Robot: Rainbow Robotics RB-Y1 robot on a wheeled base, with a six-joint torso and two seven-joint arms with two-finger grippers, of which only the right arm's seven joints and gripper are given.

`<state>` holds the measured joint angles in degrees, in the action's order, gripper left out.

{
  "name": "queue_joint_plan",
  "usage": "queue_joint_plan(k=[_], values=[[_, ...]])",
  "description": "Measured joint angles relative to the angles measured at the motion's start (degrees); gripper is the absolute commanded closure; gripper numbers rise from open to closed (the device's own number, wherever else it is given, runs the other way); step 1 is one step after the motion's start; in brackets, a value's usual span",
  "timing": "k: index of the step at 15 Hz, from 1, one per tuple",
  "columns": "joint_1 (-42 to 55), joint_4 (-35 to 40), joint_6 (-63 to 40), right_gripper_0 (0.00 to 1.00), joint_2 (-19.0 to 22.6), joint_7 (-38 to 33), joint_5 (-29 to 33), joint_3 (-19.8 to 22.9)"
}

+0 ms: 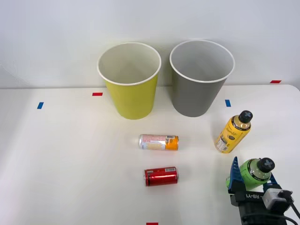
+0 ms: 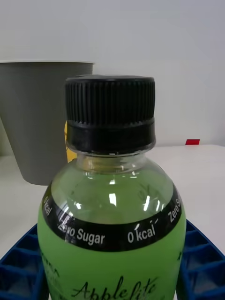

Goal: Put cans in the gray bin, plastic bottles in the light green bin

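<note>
1. The right gripper (image 1: 253, 180) sits around one bottle (image 1: 253, 171), a finger (image 2: 21, 267) on each side.
2. The other bottle (image 1: 233, 132) stands just beyond it.
3. Two bins (image 1: 129, 82) stand farther beyond.
4. Both cans (image 1: 159, 142) lie to its left.

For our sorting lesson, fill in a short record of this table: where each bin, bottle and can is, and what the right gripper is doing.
green bin: upright at the back, left of the gray bin
gray bin: upright at the back
red can: on its side, near the front
pink can: on its side, behind the red can
yellow bottle: standing, right of the cans
green bottle: between the blue fingers
right gripper: around the green bottle
</note>
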<state>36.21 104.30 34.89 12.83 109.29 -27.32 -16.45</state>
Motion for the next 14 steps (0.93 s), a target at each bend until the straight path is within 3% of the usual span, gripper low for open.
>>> queue_joint_plan(k=[7,14], values=[[0.33,0.01,0.70,1.00,-0.62,0.33,0.37,-0.59],[4.21,2.88,0.67,1.00,2.31,-1.65,8.30,-0.05]])
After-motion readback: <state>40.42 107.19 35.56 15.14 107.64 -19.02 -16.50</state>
